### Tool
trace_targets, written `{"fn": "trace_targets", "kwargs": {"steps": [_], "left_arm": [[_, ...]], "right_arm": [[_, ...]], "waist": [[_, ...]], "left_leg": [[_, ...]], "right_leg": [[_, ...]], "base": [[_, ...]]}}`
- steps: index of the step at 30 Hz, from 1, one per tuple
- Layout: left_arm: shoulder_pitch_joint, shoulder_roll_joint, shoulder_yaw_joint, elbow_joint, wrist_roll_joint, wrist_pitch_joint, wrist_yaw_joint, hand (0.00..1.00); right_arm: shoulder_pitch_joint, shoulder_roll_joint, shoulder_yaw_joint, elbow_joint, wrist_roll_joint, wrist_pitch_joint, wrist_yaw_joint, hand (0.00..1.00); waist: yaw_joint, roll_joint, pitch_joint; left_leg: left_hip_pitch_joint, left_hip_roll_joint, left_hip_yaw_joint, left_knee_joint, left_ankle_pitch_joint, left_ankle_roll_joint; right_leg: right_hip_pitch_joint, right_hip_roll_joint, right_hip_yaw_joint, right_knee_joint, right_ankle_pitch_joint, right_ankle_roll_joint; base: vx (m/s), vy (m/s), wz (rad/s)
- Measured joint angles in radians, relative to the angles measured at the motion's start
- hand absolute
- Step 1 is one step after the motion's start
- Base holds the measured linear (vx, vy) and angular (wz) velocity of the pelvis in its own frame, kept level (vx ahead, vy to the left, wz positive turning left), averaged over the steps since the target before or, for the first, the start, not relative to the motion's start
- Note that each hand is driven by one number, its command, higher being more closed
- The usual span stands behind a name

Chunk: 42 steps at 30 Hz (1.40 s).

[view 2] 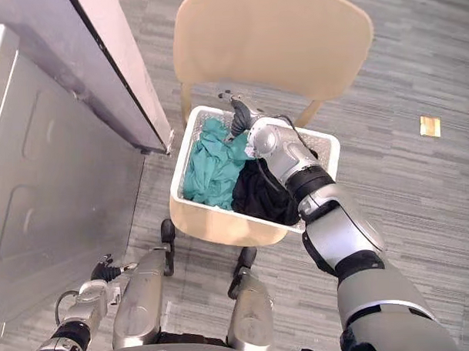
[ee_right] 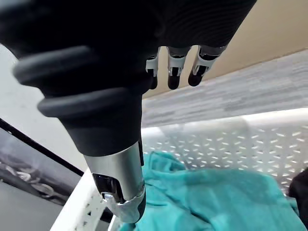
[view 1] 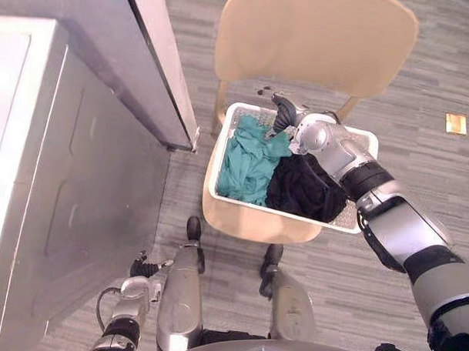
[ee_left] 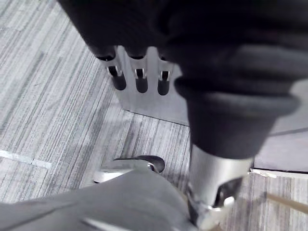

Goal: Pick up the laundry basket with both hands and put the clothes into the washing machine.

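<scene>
On the seat of the tan chair (view 1: pixel 314 42), the white laundry basket (view 1: pixel 216 164) holds a teal garment (view 1: pixel 249 163) on its left and a black garment (view 1: pixel 304 188) on its right. The right hand (view 1: pixel 283 113) is over the basket's far rim, above the teal garment, fingers straight and relaxed, holding nothing. The left hand (view 1: pixel 145 267) hangs low over the floor (view 1: pixel 416 77), near the washing machine (view 1: pixel 35 190) at left, fingers straight and empty.

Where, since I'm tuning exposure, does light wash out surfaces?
Left eye view: the washing machine top glares white. Right wrist view: the laundry basket rim is blown bright, while the teal cloth keeps its folds visible.
</scene>
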Motion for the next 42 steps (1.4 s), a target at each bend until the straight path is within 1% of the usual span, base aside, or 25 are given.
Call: {"fn": "trace_targets", "kwargs": {"steps": [5, 7, 10, 13, 15, 21, 24, 27, 31, 32, 33, 34, 39, 41, 42], "left_arm": [[-0.014, 0.000, -0.001, 0.006, -0.028, 0.000, 0.018, 0.00], [-0.021, -0.002, -0.002, 0.013, -0.046, 0.000, 0.029, 0.00], [-0.025, -0.002, -0.002, 0.013, -0.065, 0.001, 0.037, 0.00], [-0.034, -0.004, -0.002, 0.013, -0.065, 0.001, 0.039, 0.00], [-0.048, -0.003, -0.003, 0.031, -0.066, 0.001, 0.040, 0.00], [-0.063, -0.004, -0.009, 0.040, -0.084, 0.001, 0.057, 0.00], [-0.070, -0.004, -0.009, 0.042, -0.084, 0.002, 0.058, 0.00], [-0.073, -0.005, -0.010, 0.046, -0.084, 0.002, 0.058, 0.00], [-0.076, -0.006, -0.009, 0.048, -0.084, 0.006, 0.063, 0.00], [-0.077, -0.006, -0.009, 0.047, -0.084, 0.008, 0.071, 0.00], [-0.077, -0.007, -0.008, 0.047, -0.084, 0.008, 0.076, 0.00], [-0.077, -0.007, -0.007, 0.047, -0.084, 0.009, 0.079, 0.00], [-0.077, -0.008, 0.000, 0.039, -0.084, 0.018, 0.090, 0.00], [-0.077, -0.015, 0.001, 0.036, -0.084, 0.019, 0.103, 0.00], [-0.077, -0.015, 0.001, 0.034, -0.083, 0.024, 0.108, 0.00]], "right_arm": [[-0.015, 0.003, 0.001, 0.011, -0.016, 0.005, -0.002, 0.00], [-0.015, 0.005, 0.001, 0.037, -0.017, 0.015, -0.002, 0.00], [-0.015, 0.016, 0.001, 0.037, -0.016, 0.025, -0.007, 0.00], [-0.015, 0.035, 0.000, 0.037, -0.017, 0.025, -0.012, 0.00], [-0.015, 0.042, -0.004, 0.038, -0.043, 0.027, -0.041, 0.00], [-0.015, 0.071, -0.024, 0.041, -0.048, 0.043, -0.060, 0.00], [-0.015, 0.081, -0.031, 0.042, -0.058, 0.044, -0.079, 0.00], [-0.014, 0.081, -0.036, 0.043, -0.064, 0.045, -0.081, 0.00], [0.006, 0.099, -0.101, 0.030, -0.073, 0.052, -0.112, 0.00], [0.019, 0.113, -0.143, 0.016, -0.073, 0.060, -0.122, 0.00], [0.029, 0.114, -0.158, -0.008, -0.073, 0.069, -0.125, 0.00], [0.047, 0.119, -0.181, -0.058, -0.073, 0.074, -0.145, 0.00], [0.089, 0.129, -0.259, -0.268, -0.093, 0.076, -0.227, 0.00], [0.114, 0.130, -0.276, -0.324, -0.098, 0.076, -0.256, 0.00], [0.125, 0.137, -0.277, -0.328, -0.122, 0.075, -0.271, 0.00]], "waist": [[0.009, 0.002, 0.004], [0.019, 0.002, 0.004], [0.019, 0.002, 0.004], [0.019, 0.002, 0.004], [0.019, 0.002, 0.004], [0.019, 0.002, 0.004], [0.019, 0.002, 0.004], [0.019, 0.002, 0.004], [0.019, 0.001, 0.005], [0.017, 0.001, 0.005], [0.017, 0.001, 0.005], [0.014, 0.000, 0.005], [-0.005, 0.000, 0.005], [-0.006, 0.000, 0.005], [-0.008, 0.000, 0.005]], "left_leg": [[-0.038, 0.003, -0.016, -0.017, 0.027, -0.003], [-0.044, 0.006, -0.017, -0.018, 0.029, -0.004], [-0.045, 0.006, -0.017, -0.019, 0.029, -0.004], [-0.057, 0.006, -0.017, -0.023, 0.033, -0.004], [-0.063, 0.008, -0.019, -0.031, 0.040, -0.005], [-0.064, 0.015, -0.021, -0.034, 0.044, -0.008], [-0.071, 0.015, -0.022, -0.041, 0.050, -0.009], [-0.072, 0.016, -0.024, -0.043, 0.051, -0.010], [-0.072, 0.016, -0.024, -0.043, 0.051, -0.010], [-0.072, 0.017, -0.024, -0.042, 0.051, -0.010], [-0.072, 0.017, -0.024, -0.042, 0.051, -0.010], [-0.072, 0.017, -0.023, -0.042, 0.051, -0.010], [-0.072, 0.019, -0.022, -0.039, 0.051, -0.010], [-0.069, 0.020, -0.020, -0.039, 0.051, -0.010], [-0.068, 0.020, -0.019, -0.039, 0.051, -0.010]], "right_leg": [[-0.041, 0.009, -0.007, 0.004, 0.002, -0.004], [-0.048, 0.012, -0.008, 0.005, 0.002, -0.004], [-0.049, 0.012, -0.008, 0.005, 0.002, -0.004], [-0.064, 0.014, -0.005, 0.005, 0.004, -0.007], [-0.070, 0.017, -0.009, 0.004, 0.006, -0.009], [-0.074, 0.023, -0.010, 0.006, 0.005, -0.011], [-0.086, 0.024, -0.009, 0.008, 0.005, -0.014], [-0.086, 0.025, -0.012, 0.008, 0.005, -0.014], [-0.085, 0.025, -0.014, 0.008, 0.005, -0.014], [-0.085, 0.025, -0.014, 0.008, 0.005, -0.014], [-0.085, 0.025, -0.014, 0.008, 0.005, -0.014], [-0.085, 0.025, -0.014, 0.008, 0.005, -0.014], [-0.086, 0.025, -0.012, 0.012, 0.005, -0.014], [-0.086, 0.025, -0.010, 0.014, 0.005, -0.014], [-0.086, 0.025, -0.007, 0.015, 0.005, -0.014]], "base": [[-0.03, -0.020, 0.03], [0.00, 0.000, 0.00], [0.00, 0.000, 0.00], [0.00, 0.002, -0.02], [-0.01, -0.004, 0.02], [0.00, -0.001, -0.01], [0.00, -0.001, -0.01], [0.00, 0.000, 0.00], [0.00, 0.000, 0.00], [0.00, 0.000, 0.00], [0.00, 0.000, 0.00], [0.00, 0.000, 0.00], [0.00, 0.000, 0.00], [0.00, 0.001, -0.02], [-0.01, 0.001, -0.04]]}}
